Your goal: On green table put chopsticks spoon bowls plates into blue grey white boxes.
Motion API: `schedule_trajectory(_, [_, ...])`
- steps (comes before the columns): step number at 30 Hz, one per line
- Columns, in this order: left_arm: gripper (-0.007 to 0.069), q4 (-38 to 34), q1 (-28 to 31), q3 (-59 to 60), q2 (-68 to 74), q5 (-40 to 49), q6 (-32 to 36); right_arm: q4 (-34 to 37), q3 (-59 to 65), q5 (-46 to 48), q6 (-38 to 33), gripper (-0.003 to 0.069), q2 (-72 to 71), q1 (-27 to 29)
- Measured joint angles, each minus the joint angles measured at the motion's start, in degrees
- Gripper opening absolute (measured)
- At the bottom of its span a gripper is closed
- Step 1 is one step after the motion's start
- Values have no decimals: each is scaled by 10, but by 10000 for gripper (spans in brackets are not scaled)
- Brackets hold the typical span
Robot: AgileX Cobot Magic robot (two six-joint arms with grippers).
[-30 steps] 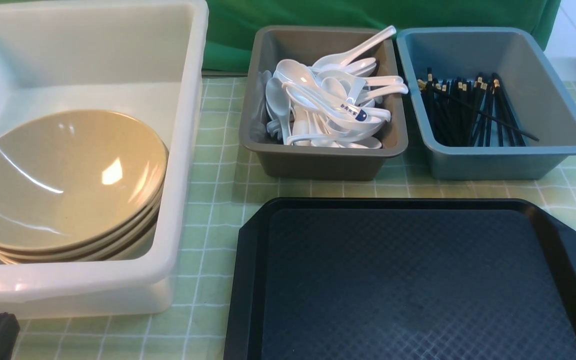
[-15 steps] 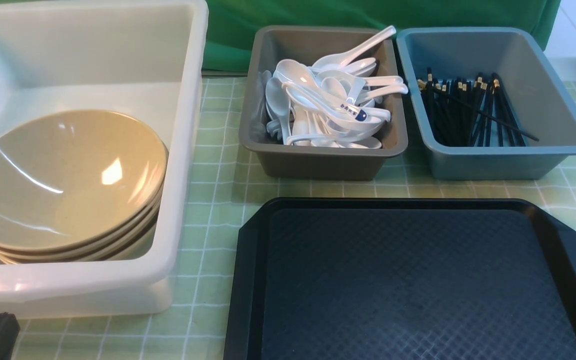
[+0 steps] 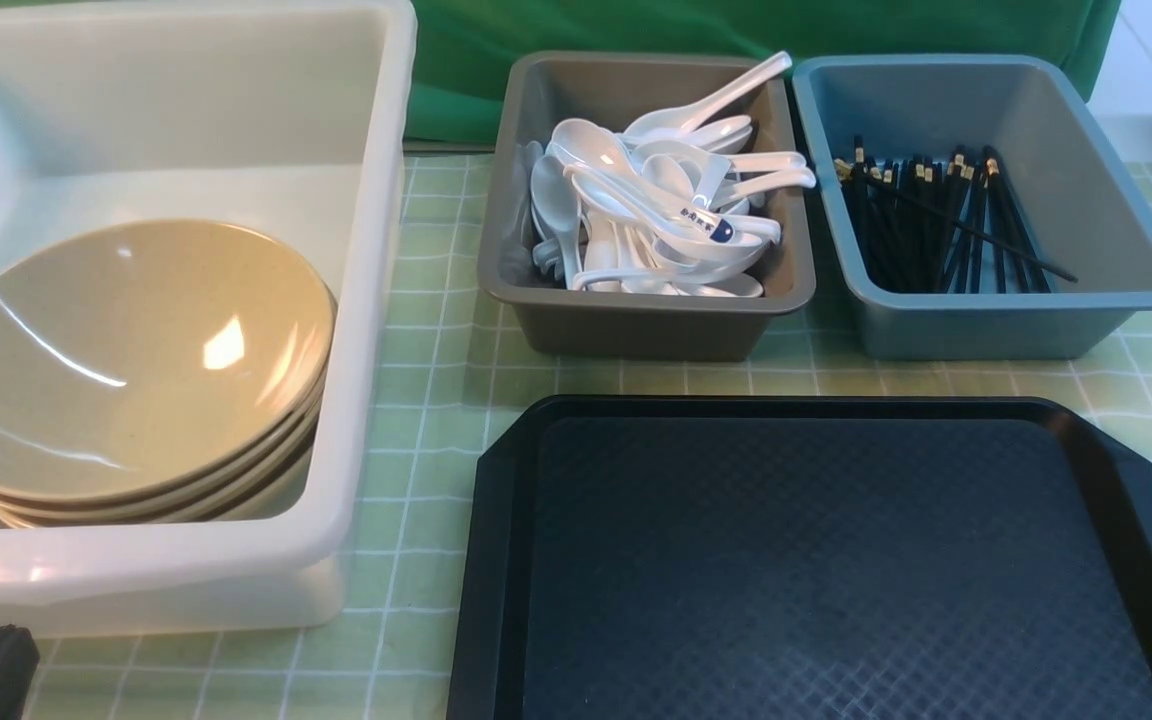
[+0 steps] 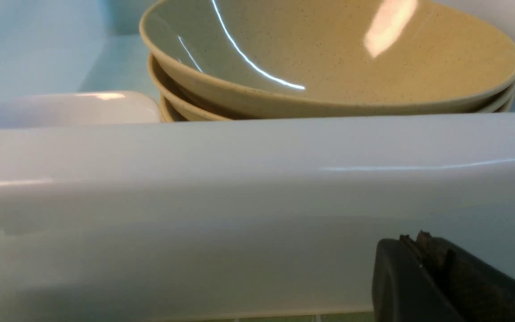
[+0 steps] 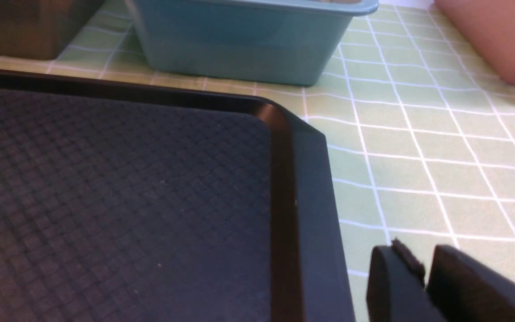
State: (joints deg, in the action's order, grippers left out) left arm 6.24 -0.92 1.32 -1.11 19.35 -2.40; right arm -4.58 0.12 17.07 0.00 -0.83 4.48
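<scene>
Atop grey box (image 3: 636, 310), spoon (image 3: 706, 226), handle rightward

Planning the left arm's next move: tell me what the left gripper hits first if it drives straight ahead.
Most likely the near wall of the white box, which fills the view just ahead of the shut left gripper; the gap is unclear.

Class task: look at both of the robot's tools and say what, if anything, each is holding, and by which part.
Nothing is held. The left tool is shut and bare; the right tool has nothing between its fingers.
</scene>
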Motion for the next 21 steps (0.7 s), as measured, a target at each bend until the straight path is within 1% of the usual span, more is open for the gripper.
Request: schedule_trajectory(21, [-2,0,0,0,0,0,0,0,0,0,0,148,0,0])
